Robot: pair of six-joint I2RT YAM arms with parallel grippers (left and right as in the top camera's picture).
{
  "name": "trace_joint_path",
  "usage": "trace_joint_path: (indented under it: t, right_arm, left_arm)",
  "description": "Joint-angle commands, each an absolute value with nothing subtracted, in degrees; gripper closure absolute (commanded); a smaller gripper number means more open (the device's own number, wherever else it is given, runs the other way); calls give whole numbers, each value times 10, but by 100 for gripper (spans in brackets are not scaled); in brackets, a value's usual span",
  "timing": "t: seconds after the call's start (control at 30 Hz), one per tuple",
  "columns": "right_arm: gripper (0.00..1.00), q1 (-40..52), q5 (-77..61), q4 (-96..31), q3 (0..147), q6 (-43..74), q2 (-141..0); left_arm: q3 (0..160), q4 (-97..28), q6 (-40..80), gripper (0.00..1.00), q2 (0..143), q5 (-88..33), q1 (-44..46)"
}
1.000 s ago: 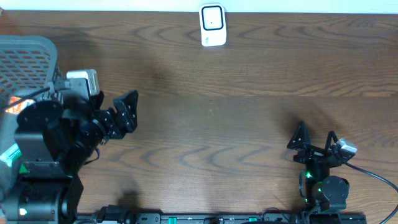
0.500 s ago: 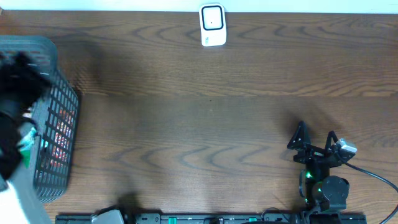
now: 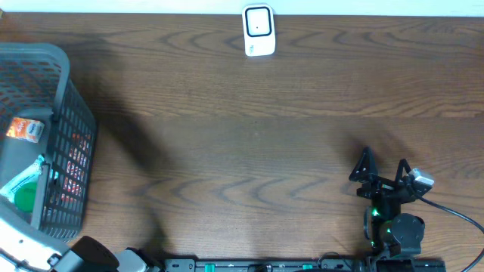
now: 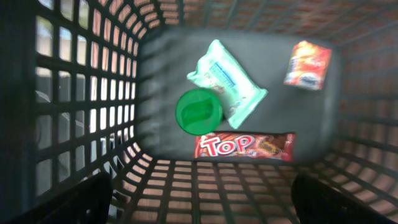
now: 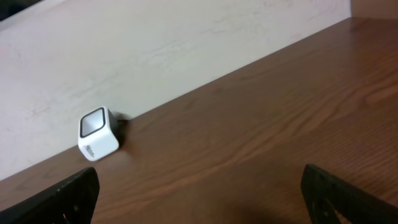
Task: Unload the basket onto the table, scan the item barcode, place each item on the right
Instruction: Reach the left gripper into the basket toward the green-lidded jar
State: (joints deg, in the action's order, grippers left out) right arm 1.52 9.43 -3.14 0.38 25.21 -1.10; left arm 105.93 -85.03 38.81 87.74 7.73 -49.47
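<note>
Inside the basket [image 4: 81,93] lie a green lid [image 4: 198,112], pale packet [image 4: 227,81], Top bar [image 4: 244,147].

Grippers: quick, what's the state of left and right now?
Left gripper: open, holding nothing.
Right gripper: open, holding nothing.

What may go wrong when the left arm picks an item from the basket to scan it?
The green round item overlaps the mint packet, close beside the Top bar: the open left gripper may catch two things.
The basket has mesh walls: a finger may snag.
The scanner stands far across the table: a weak grip may drop the item.
</note>
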Motion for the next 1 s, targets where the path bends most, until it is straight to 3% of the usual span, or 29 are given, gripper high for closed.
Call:
trace_joint_path:
  t: [0.0, 0.33, 0.5, 0.97]
  right_arm:
    - [1, 16, 94, -33, 3, 250, -10]
    - [1, 16, 94, -33, 3, 250, -10]
    - [1, 16, 94, -33, 3, 250, -10]
    - [1, 16, 94, -33, 3, 250, -10]
  left_arm:
    - [978, -815, 397, 8, 875, 98, -496]
    - [764, -642, 380, 4, 876, 120, -497]
    - [751, -610, 377, 0, 883, 118, -497]
    - [751, -590, 365, 2, 993, 119, -497]
